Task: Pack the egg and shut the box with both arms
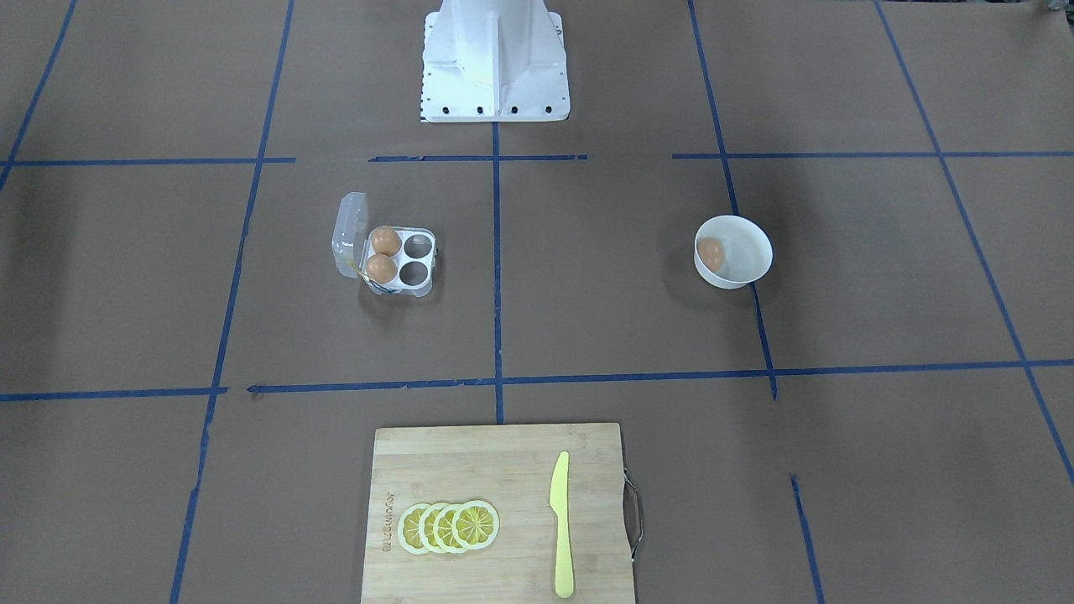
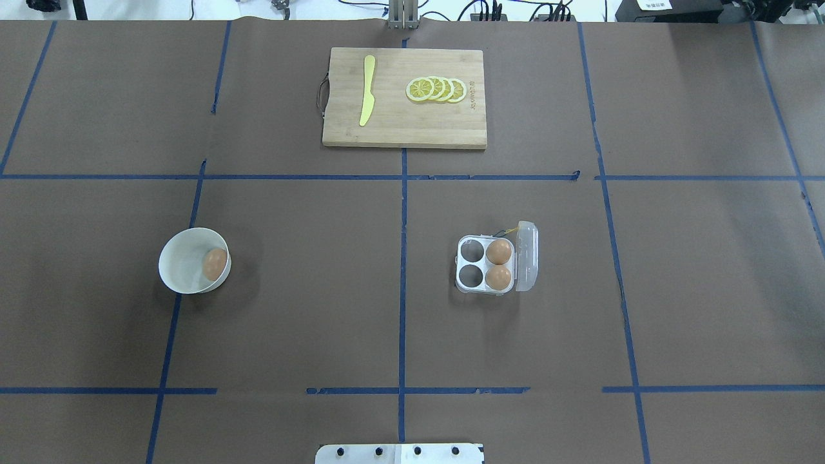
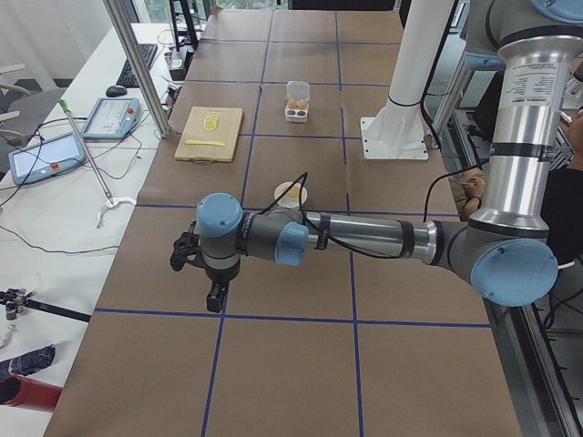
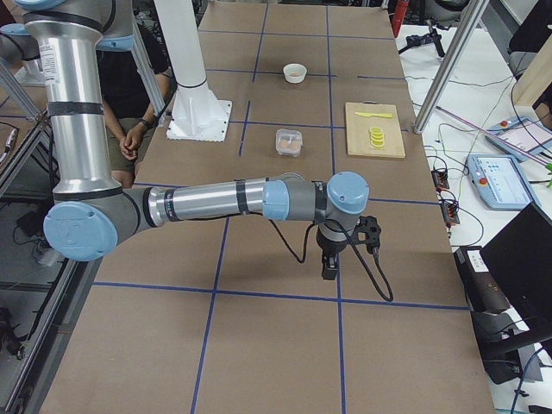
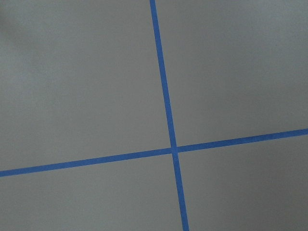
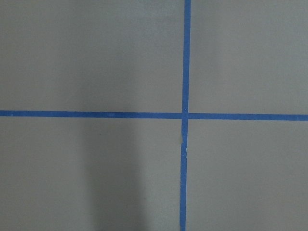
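The egg (image 1: 711,253) lies in a round white bowl (image 1: 742,239); it also shows in the overhead view (image 2: 214,263). The box (image 1: 424,281) stands with its clear lid (image 1: 349,232) open. Two other brown eggs fill the two cells next to the lid, and the other two cells are empty. It also shows in the overhead view (image 2: 459,285). The left gripper (image 3: 215,296) and the right gripper (image 4: 328,266) show only in the side views, hanging over bare table far from egg and box. I cannot tell whether they are open or shut.
A wooden cutting board (image 2: 399,129) with a yellow knife (image 2: 367,90) and lemon slices (image 2: 437,89) lies at the far side of the table. The white pedestal (image 1: 495,67) stands at the robot's side. Blue tape lines cross the brown table.
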Motion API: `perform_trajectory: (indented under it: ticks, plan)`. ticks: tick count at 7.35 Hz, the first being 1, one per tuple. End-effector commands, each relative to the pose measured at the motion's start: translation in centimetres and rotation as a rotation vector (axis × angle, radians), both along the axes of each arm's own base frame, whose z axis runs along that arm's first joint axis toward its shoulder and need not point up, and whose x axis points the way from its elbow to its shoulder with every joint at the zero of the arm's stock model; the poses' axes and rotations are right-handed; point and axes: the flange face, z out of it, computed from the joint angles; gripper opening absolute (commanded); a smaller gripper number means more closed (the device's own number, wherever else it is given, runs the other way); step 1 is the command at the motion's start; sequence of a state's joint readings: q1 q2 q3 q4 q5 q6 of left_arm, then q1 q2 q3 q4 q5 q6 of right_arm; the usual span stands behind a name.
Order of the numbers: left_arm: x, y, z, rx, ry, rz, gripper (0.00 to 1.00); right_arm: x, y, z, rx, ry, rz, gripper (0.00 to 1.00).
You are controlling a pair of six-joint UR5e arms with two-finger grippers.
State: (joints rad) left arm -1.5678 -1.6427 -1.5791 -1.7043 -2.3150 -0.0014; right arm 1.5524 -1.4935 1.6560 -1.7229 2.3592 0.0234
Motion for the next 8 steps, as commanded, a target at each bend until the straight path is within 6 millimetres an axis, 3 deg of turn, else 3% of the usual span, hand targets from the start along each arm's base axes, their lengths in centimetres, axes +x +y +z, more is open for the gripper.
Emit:
perform_trajectory:
  ticks: [1,3,4,5,6,8]
  plan:
    - [0.1,-0.4,-0.8,0.029,0.000,0.007,1.00,0.0,0.2,0.2,-0.007,0.000,0.004,1.00]
    - [1.9,-1.0,-2.4,0.209,0.010,0.029,1.00,0.0,0.1,0.0,-0.007,-0.005,0.007,1.00]
    - [5.0,-2.4,-6.1,0.275,0.023,0.072,1.00,-0.1,-0.1,-0.6,0.002,-0.008,0.007,1.00]
    - [7.2,-3.0,-8.4,0.305,0.036,0.096,1.00,-0.2,0.0,-0.8,0.004,-0.011,0.008,1.00]
    - [10.6,-3.0,-9.8,0.248,0.072,0.077,1.00,-0.2,0.0,-0.6,0.004,-0.011,0.006,1.00]
    - [17.2,-1.2,-14.6,0.185,0.159,0.032,1.00,-0.2,-0.3,-1.2,0.015,-0.011,0.004,1.00]
